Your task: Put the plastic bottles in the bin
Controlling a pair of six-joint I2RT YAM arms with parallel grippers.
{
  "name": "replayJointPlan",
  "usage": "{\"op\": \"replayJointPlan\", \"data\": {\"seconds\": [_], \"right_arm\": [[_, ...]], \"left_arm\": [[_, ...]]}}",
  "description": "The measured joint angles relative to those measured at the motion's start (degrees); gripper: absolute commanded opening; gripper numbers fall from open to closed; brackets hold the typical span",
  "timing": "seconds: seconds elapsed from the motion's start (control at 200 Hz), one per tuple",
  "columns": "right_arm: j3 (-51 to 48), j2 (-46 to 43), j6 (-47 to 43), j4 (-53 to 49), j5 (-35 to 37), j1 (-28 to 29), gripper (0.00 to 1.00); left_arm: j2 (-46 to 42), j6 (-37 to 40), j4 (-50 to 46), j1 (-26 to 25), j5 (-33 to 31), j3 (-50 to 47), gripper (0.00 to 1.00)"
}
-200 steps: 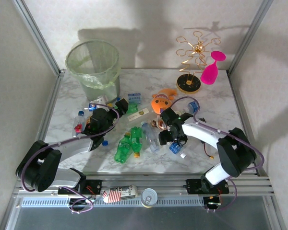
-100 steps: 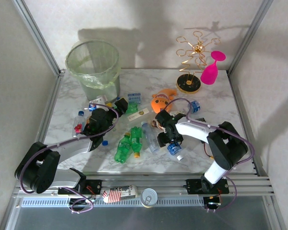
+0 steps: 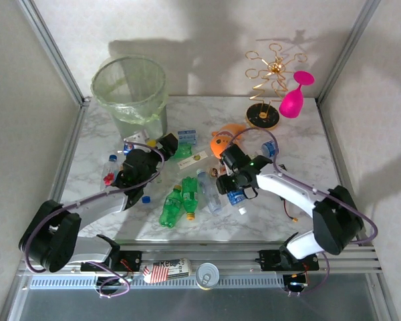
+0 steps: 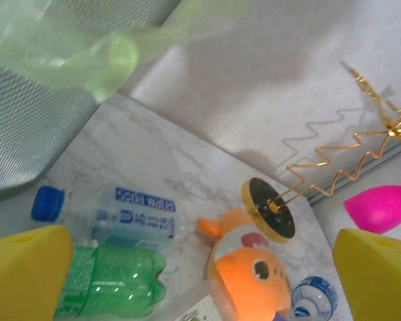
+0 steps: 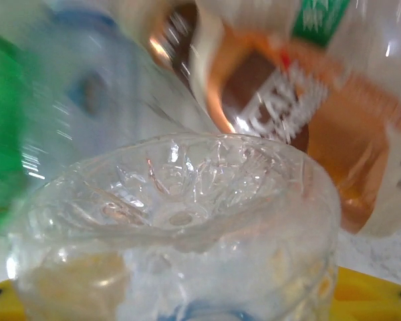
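The bin (image 3: 130, 90) stands at the back left, lined with a pale green bag. My left gripper (image 3: 168, 144) is open just in front of it. In the left wrist view its yellow pads (image 4: 27, 274) stand wide apart, with a green bottle (image 4: 110, 277) and a clear blue-labelled bottle (image 4: 127, 217) lying ahead of the left pad. My right gripper (image 3: 232, 192) is shut on a clear blue-labelled bottle (image 3: 238, 196), whose ribbed base (image 5: 180, 221) sits between the fingers. Two green bottles (image 3: 179, 200) and a clear one (image 3: 209, 192) lie mid-table. A red-labelled bottle (image 3: 109, 168) lies at the left.
An orange fish toy (image 3: 225, 140) lies behind my right gripper, with a brown-labelled bottle (image 5: 287, 100) close ahead of it. A gold wire stand (image 3: 267, 87) and a pink goblet (image 3: 294, 97) stand at the back right. Another bottle (image 3: 269, 148) lies right of the fish.
My right gripper has moved up and to the back-left with the clear bottle in it. The left arm has hardly moved.
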Motion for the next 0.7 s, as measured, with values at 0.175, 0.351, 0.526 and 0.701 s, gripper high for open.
{"op": "replayJointPlan", "data": {"seconds": [0.175, 0.351, 0.526, 0.701], "right_arm": [[4.42, -3.48, -0.07, 6.69, -4.76, -3.30, 0.43], [5.64, -3.82, 2.99, 16.98, -10.12, -9.05, 0.42], [5.97, -1.97, 7.96, 26.25, -16.06, -13.00, 0.42], [6.47, 1.33, 12.35, 33.03, -19.98, -13.84, 0.41]], "left_arm": [[-2.91, 1.95, -1.29, 0.00, 1.99, 3.96, 1.00], [-6.27, 4.00, -2.93, 0.00, 6.34, 5.22, 1.00], [-8.20, 6.29, -6.25, -0.04, 13.51, 5.73, 1.00], [-8.33, 8.85, -10.19, -2.05, 21.33, 6.23, 1.00]]}}
